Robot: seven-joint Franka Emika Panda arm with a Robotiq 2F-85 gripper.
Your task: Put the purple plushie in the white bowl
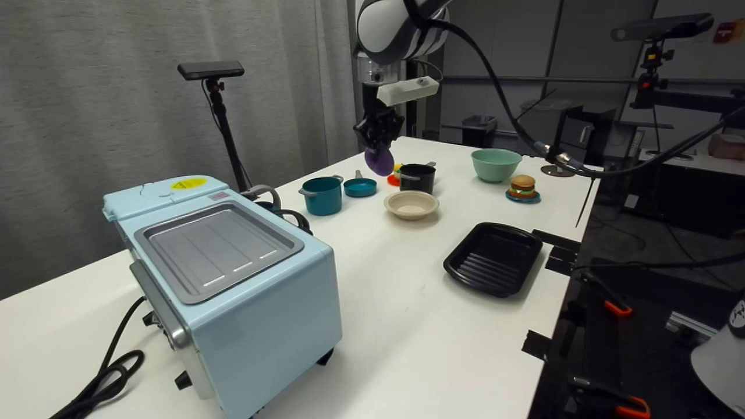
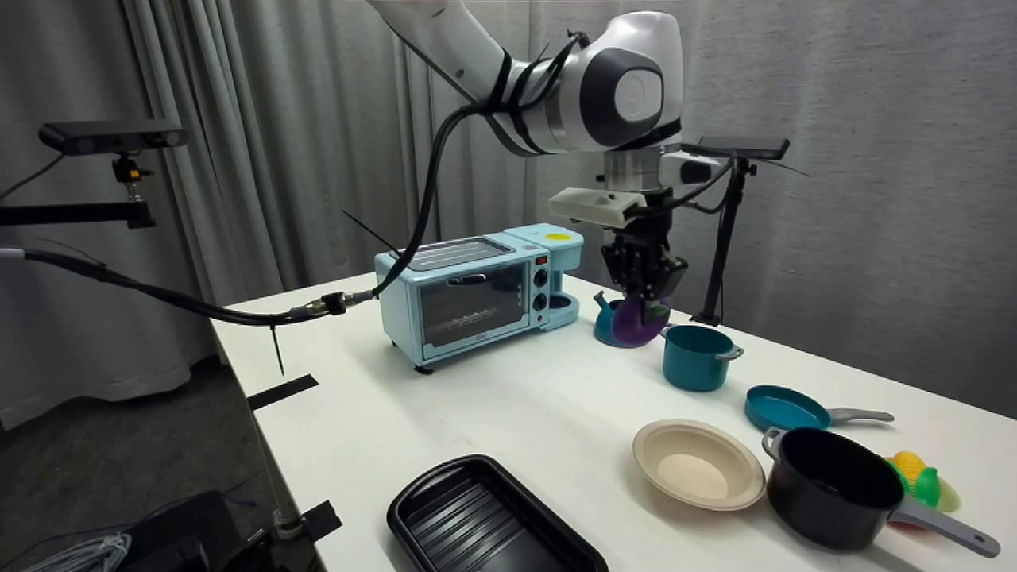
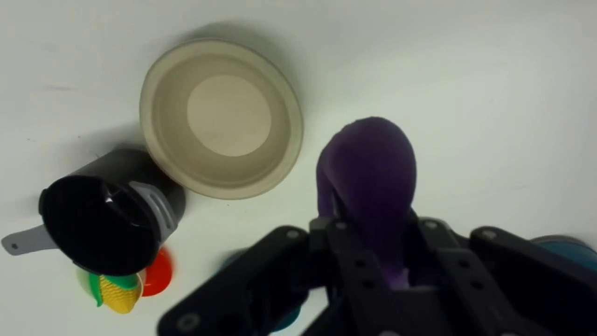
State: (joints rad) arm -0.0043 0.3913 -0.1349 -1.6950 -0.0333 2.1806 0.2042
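The purple plushie (image 3: 371, 163) is held between the fingers of my gripper (image 3: 378, 226) and sticks out past the fingertips. In both exterior views the plushie (image 1: 379, 160) (image 2: 633, 324) hangs below the gripper (image 1: 377, 138) (image 2: 647, 298), above the table. The fingers hide part of it. The white bowl (image 3: 221, 116) is cream-coloured, upright and has nothing in it. In the wrist view it lies up and left of the plushie, apart from it. The bowl also shows in both exterior views (image 1: 411, 205) (image 2: 699, 465).
A black pot (image 3: 100, 224) stands right beside the bowl. A teal pot (image 2: 695, 361), a teal pan (image 2: 786, 409) and toy food (image 2: 914, 473) are nearby. A black tray (image 1: 495, 259), pale green bowl (image 1: 495, 166), toy burger (image 1: 522, 187) and light-blue oven (image 1: 273, 326) also stand on the table.
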